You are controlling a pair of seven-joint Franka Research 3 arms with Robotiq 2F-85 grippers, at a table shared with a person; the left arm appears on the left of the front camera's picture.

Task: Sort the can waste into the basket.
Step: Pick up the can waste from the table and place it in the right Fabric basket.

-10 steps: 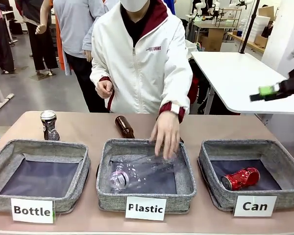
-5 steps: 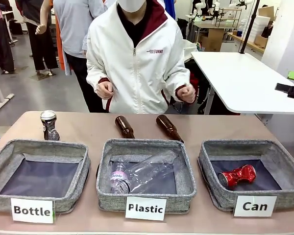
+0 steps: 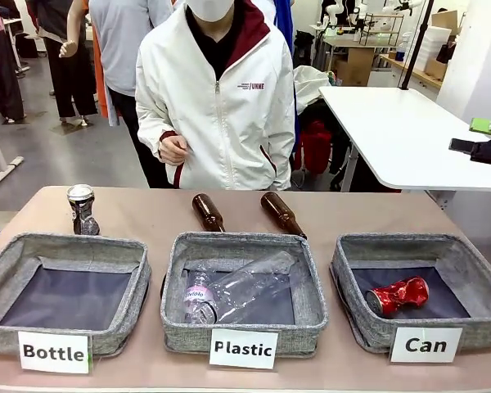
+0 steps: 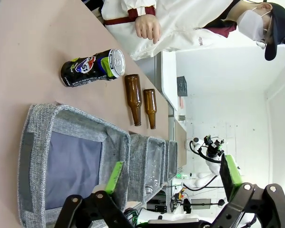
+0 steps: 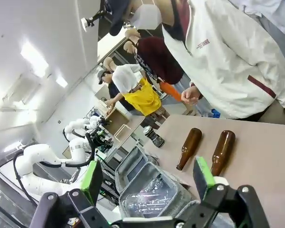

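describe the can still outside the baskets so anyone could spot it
Find the grey basket labelled Bottle, on the table's left. Behind its far rim stands a dented can. Unlike the brown bottles lying nearby, it is upright, silver-topped and dark-sided.

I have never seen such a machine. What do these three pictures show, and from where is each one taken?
Two robot arms share a table with a person. The wide picture looks across the table from the robot's side. The other two come from cameras on the arms' wrists, so they look tilted. The black fingers with green pads at their bottom edge are the left gripper and the right gripper. Both are open and hold nothing. Three grey baskets stand on the table: the Bottle basket, the Plastic basket and the Can basket. A red can lies in the Can basket and a clear plastic bottle in the Plastic basket. Behind the baskets lie two brown bottles, and a dark printed can stands at the far left.
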